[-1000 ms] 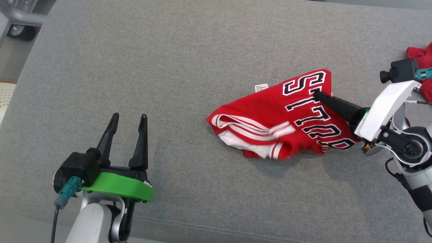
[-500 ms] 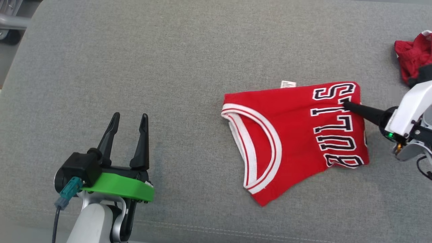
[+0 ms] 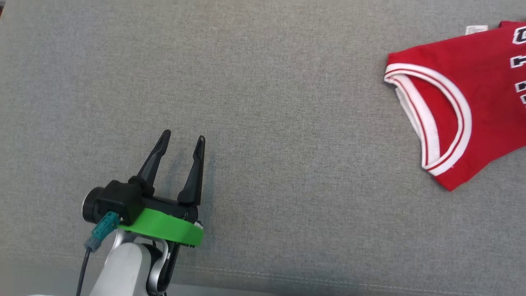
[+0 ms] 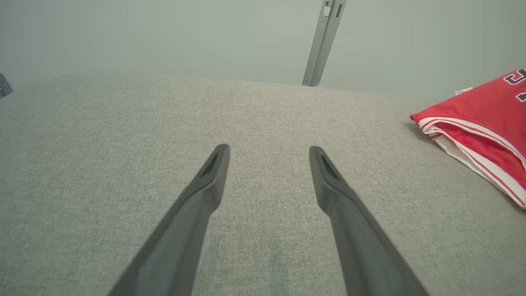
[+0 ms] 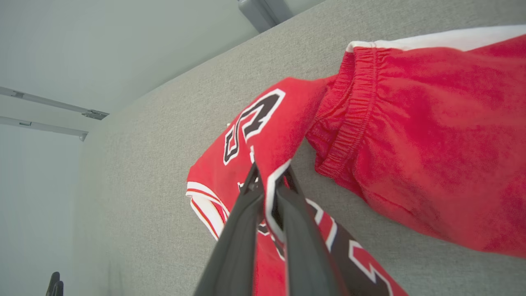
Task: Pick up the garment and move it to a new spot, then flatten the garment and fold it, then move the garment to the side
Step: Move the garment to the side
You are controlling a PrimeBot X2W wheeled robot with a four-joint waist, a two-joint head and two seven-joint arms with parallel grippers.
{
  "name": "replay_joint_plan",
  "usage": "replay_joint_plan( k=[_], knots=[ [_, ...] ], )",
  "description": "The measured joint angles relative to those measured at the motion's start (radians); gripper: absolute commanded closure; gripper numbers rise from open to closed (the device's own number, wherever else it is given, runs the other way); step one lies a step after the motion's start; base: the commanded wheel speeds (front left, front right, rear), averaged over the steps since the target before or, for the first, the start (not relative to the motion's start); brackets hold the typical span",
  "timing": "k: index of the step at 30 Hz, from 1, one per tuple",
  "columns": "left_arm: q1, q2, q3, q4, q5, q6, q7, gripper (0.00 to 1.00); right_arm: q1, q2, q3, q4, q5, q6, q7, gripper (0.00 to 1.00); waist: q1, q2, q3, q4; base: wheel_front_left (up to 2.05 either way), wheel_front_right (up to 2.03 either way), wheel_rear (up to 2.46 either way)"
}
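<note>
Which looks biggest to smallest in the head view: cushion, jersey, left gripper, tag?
1. cushion
2. jersey
3. left gripper
4. tag

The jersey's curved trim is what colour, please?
On the jersey, the trim is white with thin red stripes; head view shows it best.

Left gripper points forward, fingers spread wide, empty. Right gripper is pinched tight, apparently on a fold of the jersey.
</note>
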Motion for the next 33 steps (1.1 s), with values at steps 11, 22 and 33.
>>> replay_joint_plan(
  k=[11, 22, 33],
  knots=[
    [-0.070, 0.000, 0.007, -0.001, 0.037, -0.008, 0.000, 0.00, -0.128, -0.030, -0.180, 0.213, -0.035, 0.000, 0.011, 1.00, 0.0000, 0.0000, 0.119, -0.006, 0.00, 0.00, 0.00],
    [-0.070, 0.027, 0.003, 0.016, 0.062, -0.009, 0.000, 0.00, -0.172, -0.022, -0.220, 0.300, -0.146, 0.000, -0.101, 1.00, 0.0000, 0.0000, 0.125, -0.058, 0.00, 0.00, 0.00],
    [-0.072, 0.027, 0.000, 0.006, 0.066, -0.009, 0.002, 0.00, -0.171, 0.045, -0.166, 0.292, -0.285, 0.000, -0.302, 0.00, 0.0000, 0.0000, 0.172, -0.073, 0.00, 0.00, 0.00]
  ],
)
